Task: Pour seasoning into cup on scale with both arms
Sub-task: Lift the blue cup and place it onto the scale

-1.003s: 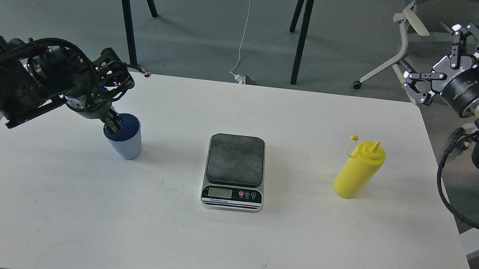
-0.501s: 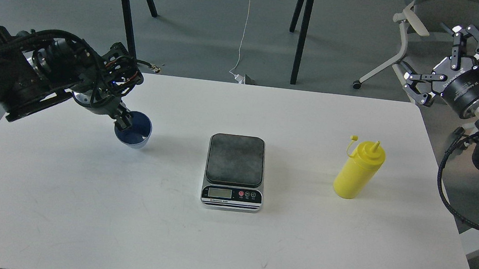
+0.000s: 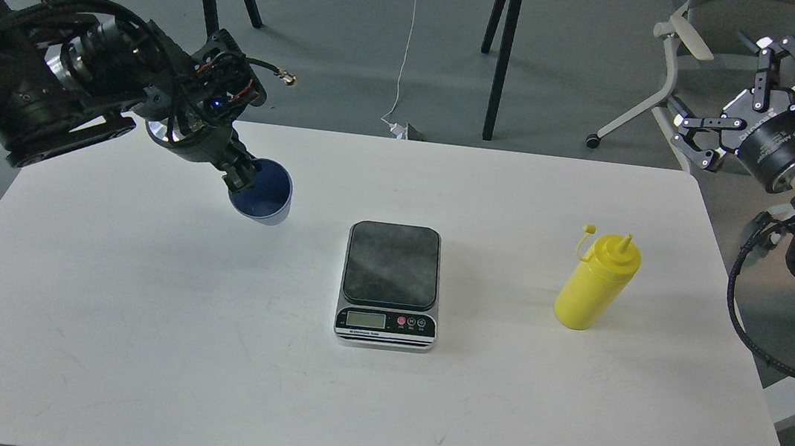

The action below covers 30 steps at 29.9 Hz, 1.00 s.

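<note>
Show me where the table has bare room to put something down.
The whole front strip of the table, below the scale, is bare. So is the patch between the scale and the yellow bottle, and the back edge behind the scale. It is crowded at the left rear, where the left gripper holds the cup aloft.

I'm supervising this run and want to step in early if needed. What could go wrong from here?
The left tool holds the light blue ribbed plastic cup only by its rim, tilted above the white table; it could slip or land crooked on the dark grey digital scale. The yellow plastic squeeze bottle stands uncapped, so a clumsy grab by the open right tool might tip and spill it.
</note>
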Tool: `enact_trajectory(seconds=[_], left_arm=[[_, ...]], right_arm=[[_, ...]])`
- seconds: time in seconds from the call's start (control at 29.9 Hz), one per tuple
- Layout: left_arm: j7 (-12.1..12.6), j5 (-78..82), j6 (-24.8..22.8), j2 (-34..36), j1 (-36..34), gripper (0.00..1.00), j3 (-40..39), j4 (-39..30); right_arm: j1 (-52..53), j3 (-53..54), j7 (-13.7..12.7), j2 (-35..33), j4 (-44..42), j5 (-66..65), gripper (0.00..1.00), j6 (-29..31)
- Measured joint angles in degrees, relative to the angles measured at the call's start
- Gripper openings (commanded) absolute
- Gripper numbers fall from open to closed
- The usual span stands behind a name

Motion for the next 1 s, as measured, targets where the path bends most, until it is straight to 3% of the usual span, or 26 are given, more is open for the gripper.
enact_trajectory(seconds=[0.37, 0.63, 1.0], left_arm=[[0.00, -3.96, 0.00, -3.24, -4.87, 0.05, -0.40, -3.32], [-0.02, -5.18, 0.00, -10.50, -4.77, 0.05, -0.86, -3.11], [0.00, -5.38, 0.00, -12.16, -3.35, 0.05, -1.44, -1.32]], right_arm=[[-0.02, -0.05, 0.00, -0.02, -0.32, -0.02, 1.00, -0.09], [-0.03, -0.16, -0.09, -0.20, -0.61, -0.09, 1.00, -0.28], [-0.10, -0.18, -0.09, -0.50, -0.56, -0.09, 1.00, -0.35]])
